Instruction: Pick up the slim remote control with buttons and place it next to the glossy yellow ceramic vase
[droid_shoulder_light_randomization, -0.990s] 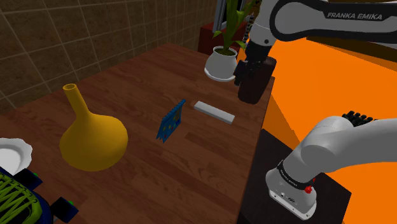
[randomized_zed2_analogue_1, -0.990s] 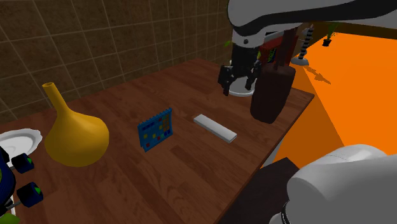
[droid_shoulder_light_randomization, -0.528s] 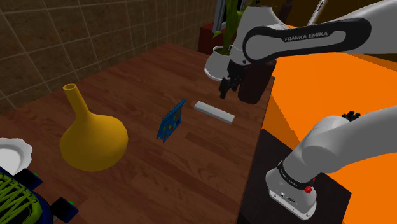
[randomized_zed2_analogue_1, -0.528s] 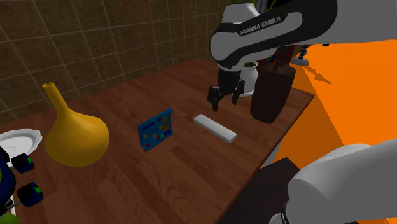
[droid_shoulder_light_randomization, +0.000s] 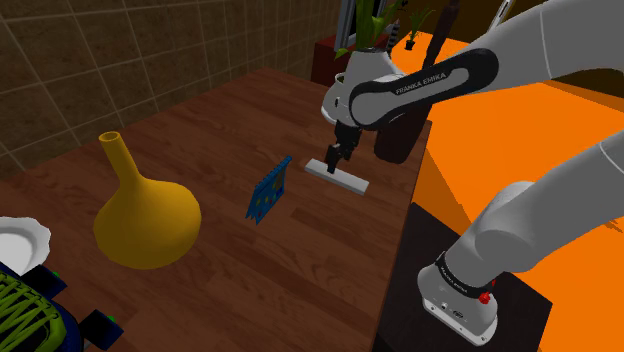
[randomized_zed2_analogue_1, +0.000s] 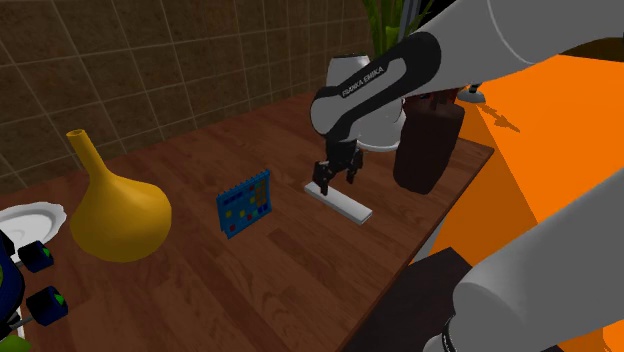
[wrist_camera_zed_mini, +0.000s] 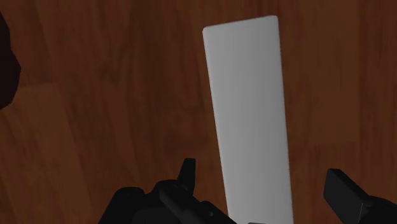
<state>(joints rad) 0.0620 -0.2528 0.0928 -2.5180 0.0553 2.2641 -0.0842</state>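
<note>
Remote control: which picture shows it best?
The wrist view: the grey remote control lies big between the open jaws. The shoulder and second exterior views show it small, one end beneath the jaws.

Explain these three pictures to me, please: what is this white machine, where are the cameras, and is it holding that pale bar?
It is a robot arm ending in a black two-finger gripper. Two pictures come from cameras standing beside the wooden table; the third comes from a camera on the hand, looking along the fingers. On the table are a pale grey remote, a yellow vase, a small standing blue card and a dark brown vessel. Nothing is held: the open fingers hang either side of the remote's end without touching it.
</note>
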